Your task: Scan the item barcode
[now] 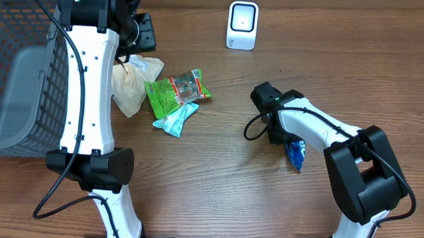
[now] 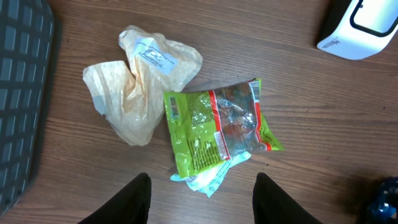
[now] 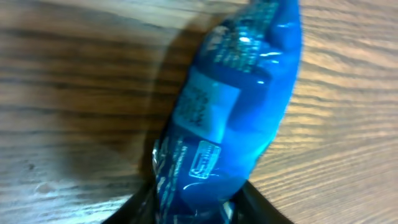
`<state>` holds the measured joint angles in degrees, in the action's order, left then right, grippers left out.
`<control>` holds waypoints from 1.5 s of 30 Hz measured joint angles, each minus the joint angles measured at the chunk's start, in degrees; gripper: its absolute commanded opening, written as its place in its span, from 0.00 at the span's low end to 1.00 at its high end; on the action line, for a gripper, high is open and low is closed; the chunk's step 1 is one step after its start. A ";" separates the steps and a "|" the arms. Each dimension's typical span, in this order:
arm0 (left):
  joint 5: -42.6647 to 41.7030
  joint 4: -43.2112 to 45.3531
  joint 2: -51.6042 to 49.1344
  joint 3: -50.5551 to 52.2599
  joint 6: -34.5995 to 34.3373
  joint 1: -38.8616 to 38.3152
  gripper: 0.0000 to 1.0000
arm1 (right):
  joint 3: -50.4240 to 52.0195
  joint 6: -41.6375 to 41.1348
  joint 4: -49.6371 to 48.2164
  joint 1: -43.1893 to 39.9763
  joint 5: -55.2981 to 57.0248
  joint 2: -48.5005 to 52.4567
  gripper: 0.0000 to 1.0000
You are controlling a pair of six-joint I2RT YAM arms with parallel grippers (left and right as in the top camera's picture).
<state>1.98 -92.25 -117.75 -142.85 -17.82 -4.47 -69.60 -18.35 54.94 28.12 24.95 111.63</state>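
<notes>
Blue packet (image 3: 230, 118) pinched in my right end effector (image 3: 199, 205); I'd turn its label (image 3: 206, 104) toward the scanner (image 1: 242, 25) (upper centre).

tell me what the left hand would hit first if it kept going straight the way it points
Most likely the green packet, or the pale wrapper poking out under it; depth is unclear.

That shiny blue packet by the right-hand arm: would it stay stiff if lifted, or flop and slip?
The blue packet looks like thin, crinkled film, so it would probably sag rather than stay stiff. Its glossy surface may be slippery in the right gripper. It looks puffy, so it is likely light for its size.
</notes>
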 measured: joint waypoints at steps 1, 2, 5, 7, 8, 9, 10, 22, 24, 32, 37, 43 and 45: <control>0.00 0.11 -0.02 0.00 0.00 0.00 0.45 | 0.02 0.17 -0.13 0.00 0.00 -0.11 0.09; 0.00 0.11 -0.02 0.00 0.02 0.00 0.45 | 0.07 0.37 -0.22 0.00 -0.09 -0.15 0.04; 0.00 0.11 -0.02 0.00 0.02 0.00 0.45 | 0.11 0.57 0.11 0.07 0.22 -0.66 0.04; 0.00 0.13 -0.02 0.00 0.02 0.00 0.45 | 0.09 0.63 0.28 0.02 -0.66 -0.98 0.04; 0.00 0.13 -0.02 0.00 0.02 0.00 0.45 | 0.04 0.61 0.37 -0.02 -1.14 -1.01 0.04; 0.00 0.13 -0.02 0.00 0.02 0.00 0.45 | -0.26 0.98 0.76 -0.13 -2.43 -1.11 0.04; 0.00 0.13 -0.02 0.00 0.02 0.00 0.45 | -0.66 1.60 1.05 -0.28 -4.24 -1.25 0.04; 0.00 0.13 -0.02 0.00 0.02 0.00 0.46 | -5.97 14.93 -3.91 -8.09 -56.61 -3.78 0.04; 0.00 0.13 -0.02 0.00 0.02 0.00 0.46 | -5.97 18.51 -3.65 -9.70 -63.73 -3.80 0.04; 0.00 0.11 -0.02 0.00 0.02 0.00 0.47 | -6.03 36.85 1.73 -11.02 -86.01 -3.80 0.04; -0.02 0.11 -0.02 0.00 0.20 0.00 0.52 | -6.34 43.63 2.78 -10.97 -96.35 -3.80 0.04; 0.00 0.13 -0.02 0.00 0.35 0.00 0.65 | -14.08 42.12 3.65 -11.43 -105.26 -3.80 0.04; -0.02 0.13 -0.02 0.00 0.37 0.00 0.68 | -17.99 40.33 3.98 -11.65 -106.22 -3.80 0.04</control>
<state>1.96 -92.12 -117.78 -142.85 -17.45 -4.47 -87.59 21.98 58.92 16.47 -81.28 107.83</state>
